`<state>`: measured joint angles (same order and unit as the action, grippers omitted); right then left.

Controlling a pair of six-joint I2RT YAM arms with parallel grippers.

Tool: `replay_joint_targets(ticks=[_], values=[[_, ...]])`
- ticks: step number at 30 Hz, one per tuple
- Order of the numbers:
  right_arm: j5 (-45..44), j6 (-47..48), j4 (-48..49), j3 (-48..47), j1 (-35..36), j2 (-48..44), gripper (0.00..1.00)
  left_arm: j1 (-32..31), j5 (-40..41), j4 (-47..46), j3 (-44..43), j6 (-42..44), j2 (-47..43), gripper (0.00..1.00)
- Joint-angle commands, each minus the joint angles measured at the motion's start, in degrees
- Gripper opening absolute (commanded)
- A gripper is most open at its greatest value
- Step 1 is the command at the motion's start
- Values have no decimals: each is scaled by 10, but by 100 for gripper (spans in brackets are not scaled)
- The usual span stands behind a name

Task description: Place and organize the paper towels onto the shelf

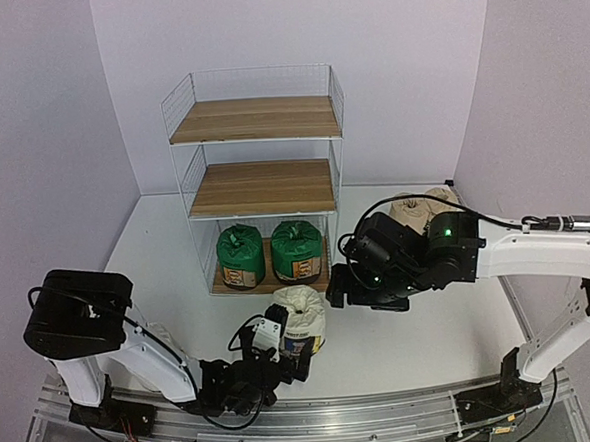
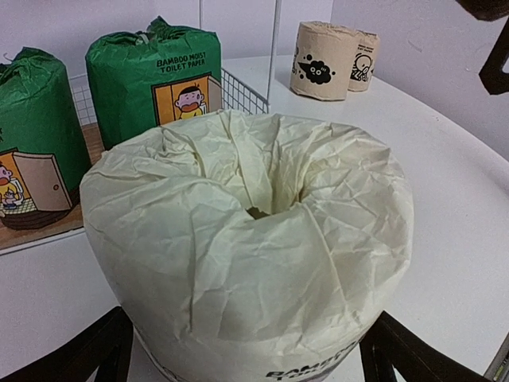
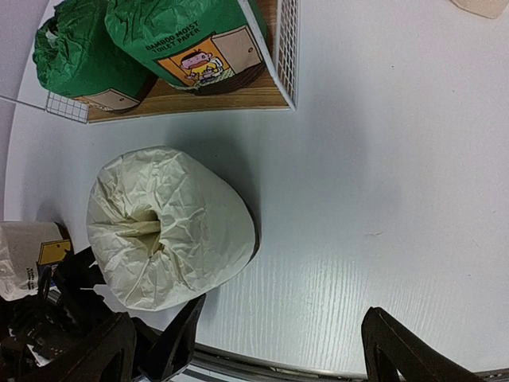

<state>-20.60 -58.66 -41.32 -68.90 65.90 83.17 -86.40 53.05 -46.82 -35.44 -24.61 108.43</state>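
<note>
A white toilet paper roll (image 1: 302,314) stands upright on the table in front of the shelf (image 1: 257,119). My left gripper (image 1: 286,348) has its fingers (image 2: 94,352) on both sides of the roll's base (image 2: 246,239), touching the wrapper. My right gripper (image 1: 338,297) hovers just right of the roll, open and empty (image 3: 278,342). Two green rolls (image 1: 240,254) (image 1: 297,249) stand on the shelf's bottom board. Two tan rolls (image 1: 420,211) with black prints sit at the back right, partly behind my right arm. A second white roll (image 3: 24,255) shows by my left arm.
The shelf's middle board (image 1: 263,188) and top board hold nothing. A metal rail (image 1: 317,420) runs along the table's near edge. Purple walls close in behind and on both sides.
</note>
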Motion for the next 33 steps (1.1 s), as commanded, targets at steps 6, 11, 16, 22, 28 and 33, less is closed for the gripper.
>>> replay_joint_targets(ticks=[6, 11, 16, 22, 28, 33], values=[[11, -2, 0, -19, -7, 5, 94, 17, 3, -106, -7, 64, 27, 79], [14, -5, -1, -14, -10, 3, 94, 24, 0, -135, -6, 90, 34, 67], [12, -7, 0, -9, -13, -1, 93, 24, -3, -152, -18, 119, 40, 49], [5, -12, -1, 2, -14, -12, 93, 23, -5, -149, -27, 136, 36, 29], [-1, -16, -1, 10, -15, -20, 93, 24, -3, -135, -34, 131, 22, 14], [-12, -17, -1, 11, -15, -27, 93, 24, 4, -135, -33, 124, -9, 0]])
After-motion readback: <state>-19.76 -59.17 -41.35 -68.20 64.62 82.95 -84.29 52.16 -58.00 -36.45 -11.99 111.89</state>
